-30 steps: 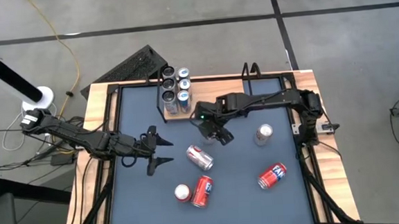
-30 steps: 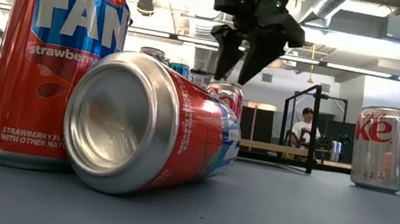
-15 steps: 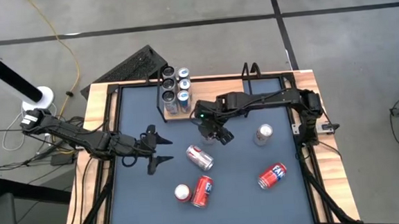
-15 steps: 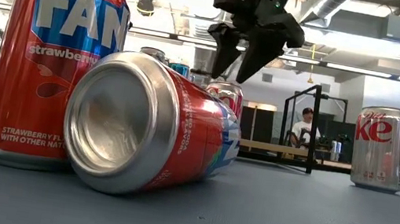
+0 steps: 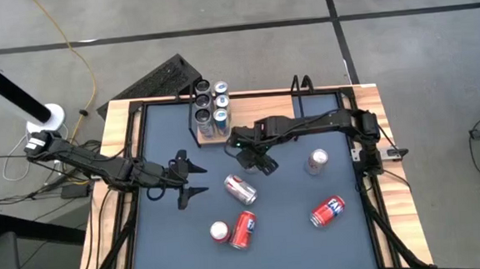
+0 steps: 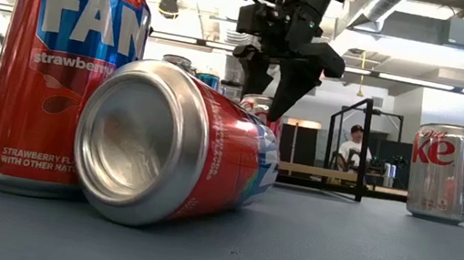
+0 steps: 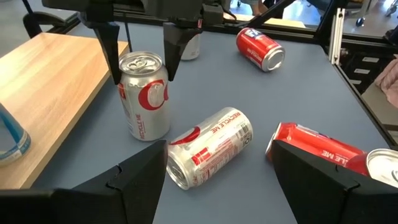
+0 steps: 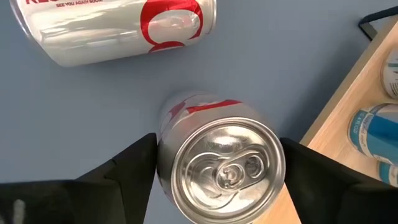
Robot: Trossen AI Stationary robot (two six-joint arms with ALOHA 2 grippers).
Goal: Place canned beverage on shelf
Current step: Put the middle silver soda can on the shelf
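Silver with a red emblem, the upright can [image 8: 219, 165] stands on the dark blue table mat [image 5: 297, 248], just beside the shelf [image 5: 211, 129] of light wood, where six cans [image 5: 210, 103] already stand between thin black uprights. Directly above this can hangs the right gripper [image 5: 247, 156], its fingers spread to either side of the can's top without touching it; the left wrist view shows the two dark fingers straddling the lid. Near it, toward the table's middle, a second silver can [image 7: 208, 147] lies on its side. A red can [image 5: 243, 229] lies farther toward the front edge, with another upright red can [image 5: 219, 231] touching or nearly touching it. A Diet Coke can [image 5: 316, 160] stands apart on the right side, and one more red can [image 5: 327, 212] lies near the right front. The left gripper [image 5: 194, 177] waits at the mat's left side, fingers parted, holding nothing.
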